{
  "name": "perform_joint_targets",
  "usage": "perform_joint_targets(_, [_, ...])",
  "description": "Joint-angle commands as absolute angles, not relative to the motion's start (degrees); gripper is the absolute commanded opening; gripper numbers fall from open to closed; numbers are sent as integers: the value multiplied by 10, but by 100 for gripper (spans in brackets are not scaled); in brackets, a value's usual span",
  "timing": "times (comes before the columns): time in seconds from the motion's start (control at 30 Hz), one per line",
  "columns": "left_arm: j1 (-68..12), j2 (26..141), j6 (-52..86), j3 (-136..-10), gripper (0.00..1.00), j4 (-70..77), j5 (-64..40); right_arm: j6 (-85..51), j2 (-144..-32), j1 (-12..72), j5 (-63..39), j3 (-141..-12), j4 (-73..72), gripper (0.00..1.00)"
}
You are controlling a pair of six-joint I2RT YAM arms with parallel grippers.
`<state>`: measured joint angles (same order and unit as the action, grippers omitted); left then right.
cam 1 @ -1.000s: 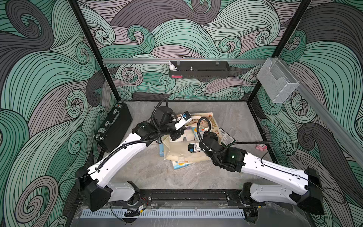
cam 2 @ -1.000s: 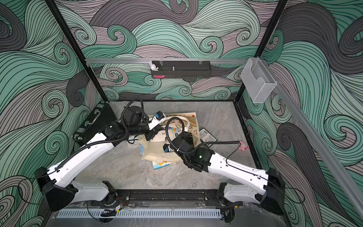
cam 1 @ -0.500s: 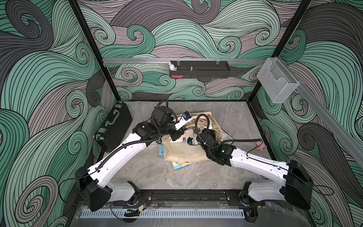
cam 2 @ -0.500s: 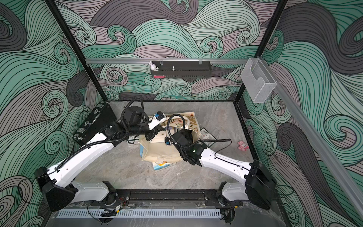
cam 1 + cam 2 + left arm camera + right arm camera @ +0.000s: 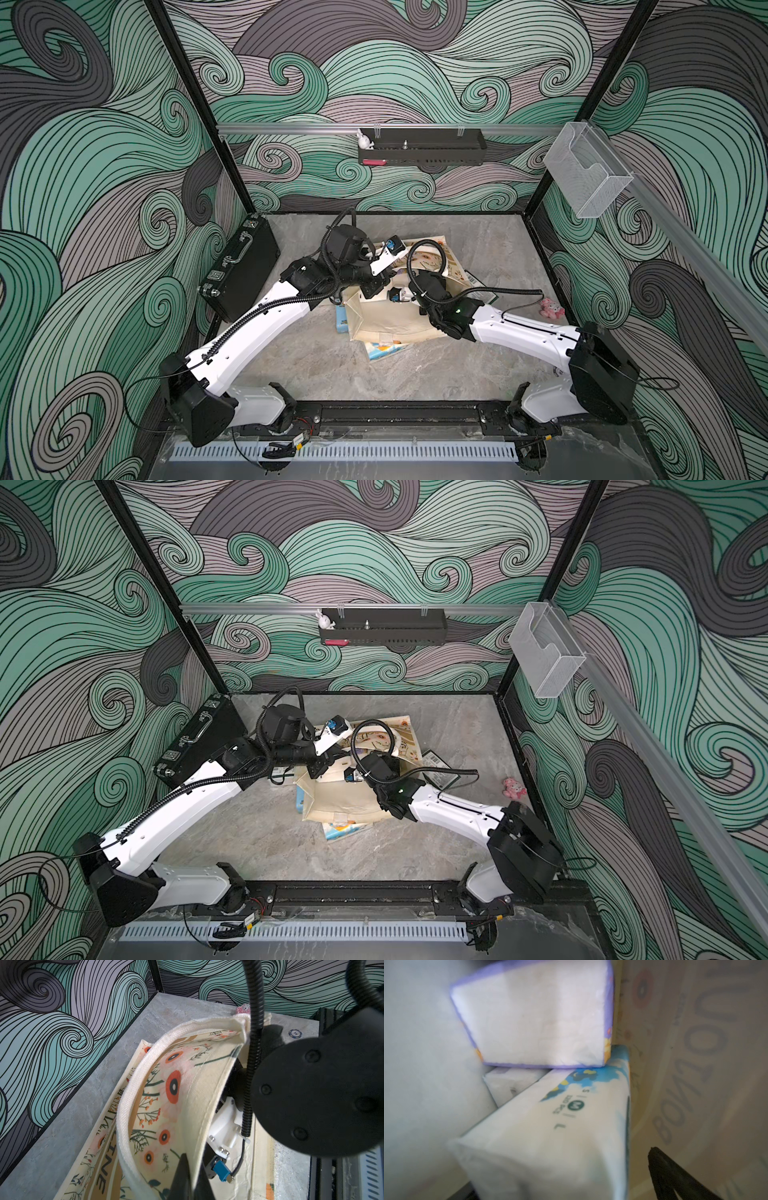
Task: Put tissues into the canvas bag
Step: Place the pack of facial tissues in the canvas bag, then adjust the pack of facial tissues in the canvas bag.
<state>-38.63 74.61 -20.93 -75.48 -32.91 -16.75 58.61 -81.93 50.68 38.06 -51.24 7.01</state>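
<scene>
Left gripper (image 5: 190,1169): clamped shut on the canvas bag (image 5: 182,1047) rim, which stood raised.
Right gripper (image 5: 558,1186): jaws apart, reaching inside the bag.
Tissues: purple-edged pack (image 5: 533,1016) rested on blue-and-white pack (image 5: 550,1136) inside the bag.

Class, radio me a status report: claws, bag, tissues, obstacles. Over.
Left claw shut on bag rim. Right claw open inside bag, above purple pack and white pack. Light blue pack, cartoon pack outside against bag.

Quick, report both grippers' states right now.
Left gripper: shut on the canvas bag wall, holding its mouth open.
Right gripper: open inside the bag, jaws on either side of the blue-and-white tissue pack.
</scene>
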Motion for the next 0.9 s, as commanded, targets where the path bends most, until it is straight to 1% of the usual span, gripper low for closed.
perform_joint_targets(0.0, [-388, 729, -202, -761, 0, -320, -196, 484, -732, 511, 293, -526, 131, 99])
perform_joint_targets(0.17, [-388, 738, -201, -768, 0, -326, -193, 405, -602, 513, 154, -499, 186, 97])
perform_joint_targets(0.23, [-388, 738, -201, -770, 0, -329, -193, 395, -568, 513, 113, -493, 203, 91])
perform_joint_targets(0.27, [-387, 738, -201, -771, 0, -329, -192, 394, -556, 513, 87, -492, 229, 83])
perform_joint_targets(0.3, [-387, 737, -201, -770, 0, -329, -192, 389, -551, 514, 79, -492, 239, 70])
perform_joint_targets(0.33, [-387, 737, -201, -770, 0, -329, -191, 384, -550, 513, 77, -492, 246, 48])
perform_joint_targets(0.37, [-387, 736, -201, -770, 0, -329, -190, 378, -550, 513, 83, -491, 251, 16])
perform_joint_targets(0.4, [-387, 736, -202, -769, 0, -329, -189, 374, -550, 513, 91, -487, 251, 0])
perform_joint_targets(0.63, [-387, 735, -199, -770, 0, -327, -192, 388, -604, 512, 165, -485, 240, 0])
perform_joint_targets(0.77, [-386, 733, -197, -767, 0, -327, -193, 401, -680, 494, 216, -498, 201, 0])
perform_joint_targets(0.87, [-388, 730, -196, -764, 0, -324, -195, 405, -750, 472, 234, -517, 149, 0])
